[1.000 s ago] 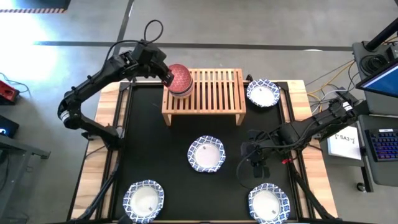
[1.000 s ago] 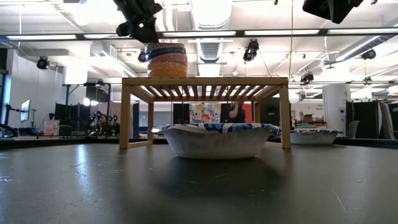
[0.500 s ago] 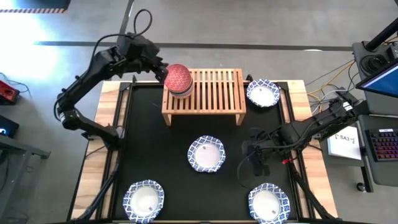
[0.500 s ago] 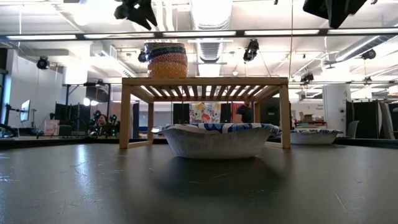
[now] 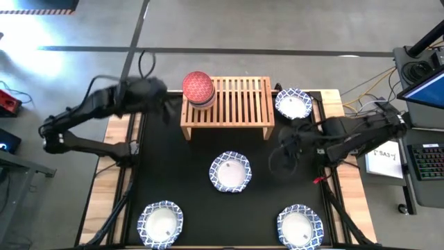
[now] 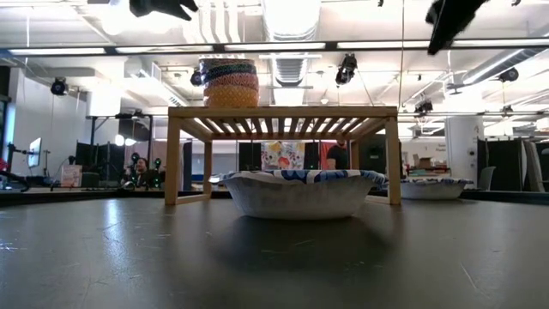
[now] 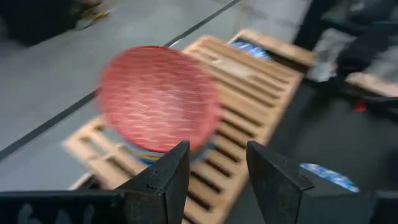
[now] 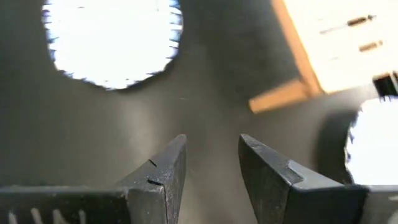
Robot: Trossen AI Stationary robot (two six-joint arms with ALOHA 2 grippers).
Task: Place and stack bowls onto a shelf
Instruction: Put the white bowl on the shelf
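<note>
A stack of small bowls with the red one on top (image 5: 198, 88) rests on the far left end of the light-wood shelf (image 5: 239, 104); the low view shows the stack (image 6: 229, 82) sitting on the slats. Four wide white bowls with blue rims lie on the black mat: one at the shelf's right (image 5: 292, 104), one in the middle (image 5: 230, 171), and two at the near edge (image 5: 160, 223) (image 5: 300, 226). My left gripper (image 5: 163, 104) is open and empty, just left of the shelf. In its wrist view (image 7: 217, 152) it faces the red bowl (image 7: 158, 96). My right gripper (image 5: 284, 149) is open and empty, right of the middle bowl.
The right wrist view (image 8: 211, 146) looks down on bare black mat between a white bowl (image 8: 112, 40) and a shelf leg (image 8: 280, 96). Wooden table borders run along both sides of the mat (image 5: 114, 173). A keyboard and a paper lie off the table's right (image 5: 424, 160).
My left gripper has drawn back from the stack of small bowls, going toward the table's left edge and then the near side. The stack stays on the shelf. My right gripper has gone toward the far edge, nearer the shelf's right leg.
</note>
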